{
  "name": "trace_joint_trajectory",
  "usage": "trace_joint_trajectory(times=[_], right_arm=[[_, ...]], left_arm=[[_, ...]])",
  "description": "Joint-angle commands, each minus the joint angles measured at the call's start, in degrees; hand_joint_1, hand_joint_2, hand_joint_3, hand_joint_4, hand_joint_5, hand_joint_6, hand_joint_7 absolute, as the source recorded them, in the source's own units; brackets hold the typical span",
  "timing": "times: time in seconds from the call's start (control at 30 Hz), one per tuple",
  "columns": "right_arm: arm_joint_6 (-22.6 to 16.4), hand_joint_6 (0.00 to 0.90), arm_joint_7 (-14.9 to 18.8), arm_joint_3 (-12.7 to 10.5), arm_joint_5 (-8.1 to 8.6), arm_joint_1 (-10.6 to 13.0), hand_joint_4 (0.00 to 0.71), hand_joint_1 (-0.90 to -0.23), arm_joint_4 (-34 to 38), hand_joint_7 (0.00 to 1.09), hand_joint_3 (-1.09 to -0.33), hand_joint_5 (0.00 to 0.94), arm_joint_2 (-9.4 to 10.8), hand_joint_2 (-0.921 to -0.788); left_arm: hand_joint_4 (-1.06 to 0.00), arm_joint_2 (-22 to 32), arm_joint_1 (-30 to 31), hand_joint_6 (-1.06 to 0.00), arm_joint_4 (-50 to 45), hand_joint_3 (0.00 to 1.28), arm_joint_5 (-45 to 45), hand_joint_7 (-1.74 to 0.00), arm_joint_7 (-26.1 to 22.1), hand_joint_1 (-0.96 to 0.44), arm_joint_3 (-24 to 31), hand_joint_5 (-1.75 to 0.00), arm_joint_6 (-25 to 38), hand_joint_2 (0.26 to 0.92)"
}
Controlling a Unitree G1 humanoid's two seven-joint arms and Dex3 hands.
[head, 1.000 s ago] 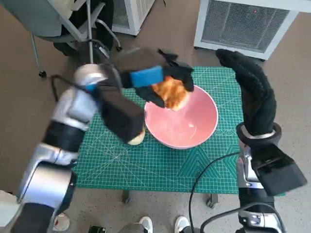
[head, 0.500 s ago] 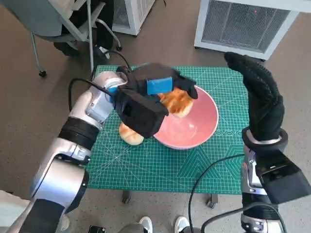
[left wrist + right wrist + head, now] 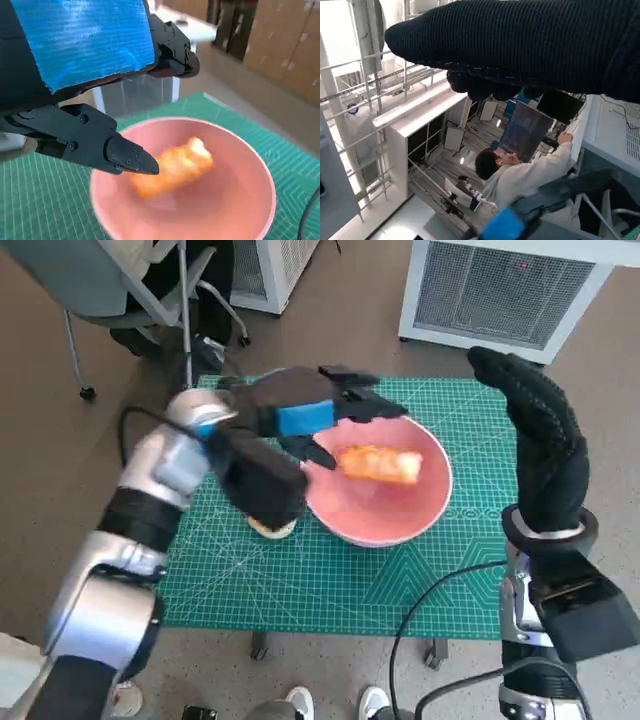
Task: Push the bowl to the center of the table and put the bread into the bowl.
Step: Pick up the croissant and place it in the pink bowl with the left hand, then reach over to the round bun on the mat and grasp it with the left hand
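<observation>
Now bread (image 3: pixel 380 463) lies inside pink bowl (image 3: pixel 420 515), roughly mid-desk (image 3: pixel 330 580). Left hand (image 3: pixel 305 410) hovers over the rim, fingers spread, holding nothing; right hand (image 3: pixel 530 440) raised, empty. Second piece (image 3: pixel 270 528) beside bowl remains.

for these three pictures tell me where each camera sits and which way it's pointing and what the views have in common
Head view: on the robot's head, looking steeply down at the table; shows both forearms, the left hand and the right hand.
Left wrist view: behind the left hand, facing the pink bowl and the bread.
Right wrist view: behind the right hand, facing the room and a person.
Shared: head and left wrist views both show bowl, bread, left hand.
</observation>
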Motion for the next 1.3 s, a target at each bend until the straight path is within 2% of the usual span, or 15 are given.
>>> trace_joint_trajectory(times=[0.03,0.37,0.67,1.03,1.3], right_arm=[[0.9,-0.001,0.0,0.1,0.21,1.5,0.288,-0.573,0.2,0.70,-0.731,0.003,0.0,-0.921],[-0.1,-0.001,0.0,0.2,-0.10,1.0,0.287,-0.571,1.0,0.70,-0.734,0.002,0.0,-0.921],[-1.9,-0.001,0.9,0.3,0.75,-0.2,0.287,-0.573,3.3,0.69,-0.739,0.001,-0.2,-0.921],[-2.5,-0.001,1.9,0.7,1.94,-1.4,0.285,-0.581,5.4,0.69,-0.743,0.001,-0.1,-0.921],[-1.8,-0.001,3.0,1.0,3.12,-1.6,0.285,-0.581,5.4,0.69,-0.743,0.000,-0.2,-0.921]], left_arm=[[-0.15,4.2,2.7,-0.35,-2.6,0.00,-3.0,-0.03,0.0,-0.23,3.1,-0.01,-2.4,0.873],[-0.24,10.9,9.0,-0.40,-6.4,0.00,-6.6,-0.05,-0.6,-0.17,7.3,-0.04,-5.0,0.852],[-0.29,15.6,16.0,-0.43,-12.2,0.00,-7.5,-0.05,-1.7,-0.16,9.7,-0.04,-1.1,0.844],[-0.31,15.4,24.5,-0.44,-21.7,0.00,-7.8,-0.04,-1.8,-0.12,10.9,-0.02,9.0,0.844],[-0.32,13.6,26.6,-0.44,-21.3,0.00,-7.3,-0.03,-1.7,-0.11,9.7,-0.01,10.2,0.843]])
